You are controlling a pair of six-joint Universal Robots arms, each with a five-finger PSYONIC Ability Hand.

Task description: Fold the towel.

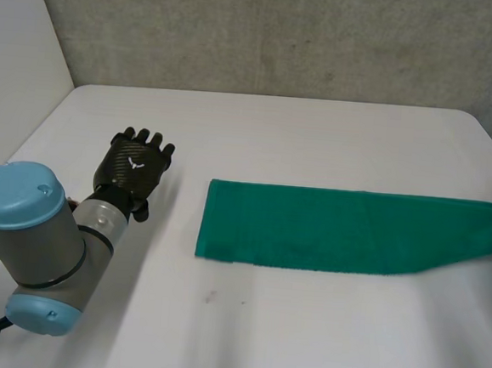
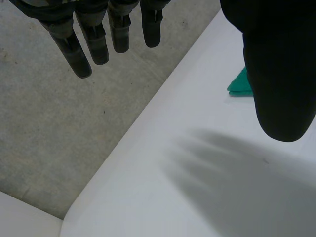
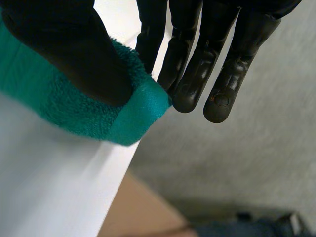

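Towel point(image 1: 328, 229) lies on the table point(image 1: 318, 130) as 1 long green strip. Right hand point(image 3: 69, 54) has one end of the strip pinched between thumb and straight fingers point(image 3: 187, 84), the cloth bunched under the thumb at the table's edge. Left hand point(image 1: 134, 165) hovers above bare table, fingers straight and holding nothing, well apart from the strip's other end, which lies out beyond its thumb. Judgement: the step in hand is folding the strip end to end. To do it well, the right hand should grip the full width of its end, lift it just clear, and carry it across to meet the free end squarely. The left hand should press that free end flat so it does not drag
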